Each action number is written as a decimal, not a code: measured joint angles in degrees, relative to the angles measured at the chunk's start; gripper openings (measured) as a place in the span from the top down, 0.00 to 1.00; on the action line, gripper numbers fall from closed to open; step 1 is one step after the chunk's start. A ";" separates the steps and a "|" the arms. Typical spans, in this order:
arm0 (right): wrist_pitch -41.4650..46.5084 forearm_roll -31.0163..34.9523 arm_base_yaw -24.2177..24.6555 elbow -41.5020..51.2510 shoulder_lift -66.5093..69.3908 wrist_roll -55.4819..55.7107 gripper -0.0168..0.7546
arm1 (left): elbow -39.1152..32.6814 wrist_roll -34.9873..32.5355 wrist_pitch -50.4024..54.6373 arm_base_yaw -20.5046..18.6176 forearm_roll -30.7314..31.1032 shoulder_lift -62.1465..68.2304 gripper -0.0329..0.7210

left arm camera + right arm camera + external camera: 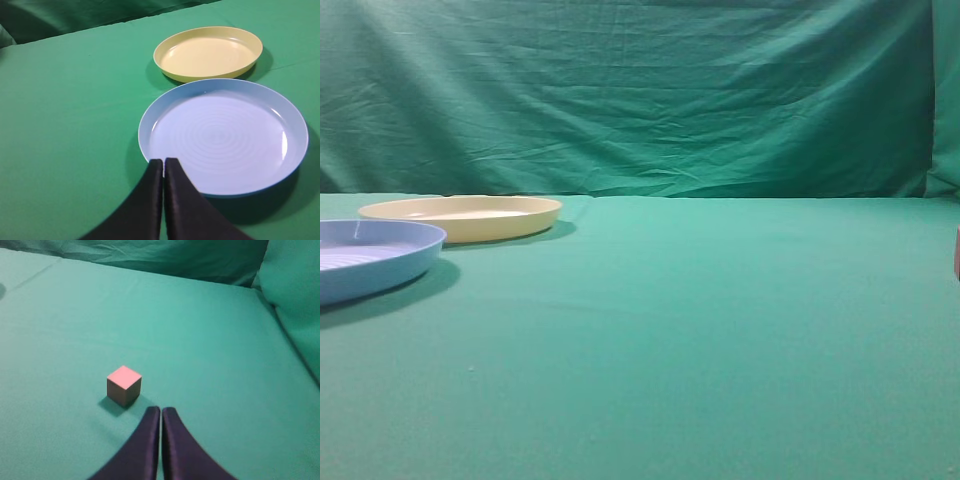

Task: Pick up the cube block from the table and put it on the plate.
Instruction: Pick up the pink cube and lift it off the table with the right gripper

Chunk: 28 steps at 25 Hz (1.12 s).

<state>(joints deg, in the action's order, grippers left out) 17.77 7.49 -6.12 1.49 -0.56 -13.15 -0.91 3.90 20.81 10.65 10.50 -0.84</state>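
Cube block: in the exterior view we saw only a pinkish sliver, cut by the right edge.
Blue plate: its left part ran off the exterior view's left edge.
Left hand: we saw only the fingertips; the rest was cut by the bottom edge.
Right hand: likewise cropped below.
Arms: neither showed in the exterior view.

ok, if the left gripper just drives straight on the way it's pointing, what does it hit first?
Probably the blue plate: the shut left gripper points at its near rim. The yellow plate lies beyond. Height above the rim is unclear.
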 joint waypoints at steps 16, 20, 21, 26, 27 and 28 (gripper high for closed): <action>-4.32 6.60 -1.62 -12.17 18.79 1.73 0.98 | 0.00 0.00 0.00 0.00 0.00 0.00 0.96; -2.95 7.08 -1.62 -17.08 29.08 1.85 0.98 | 0.00 0.00 0.00 0.00 0.00 0.00 0.96; -1.91 8.68 -1.62 -17.86 30.75 1.98 0.98 | 0.00 0.00 0.00 0.00 0.00 0.00 0.96; 1.12 11.85 -1.62 -20.97 37.99 -2.13 0.98 | 0.00 0.00 0.00 0.00 0.00 0.00 0.96; 2.61 11.85 -1.62 -22.16 39.96 -2.71 0.98 | 0.00 0.00 0.00 0.00 0.00 0.00 0.96; 4.93 11.74 -1.62 -23.44 42.69 -3.32 0.98 | 0.00 0.00 0.00 0.00 0.00 0.00 0.96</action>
<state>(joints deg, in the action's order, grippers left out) 22.70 19.24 -7.74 -21.95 42.13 -16.48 -0.91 3.90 20.81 10.65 10.50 -0.84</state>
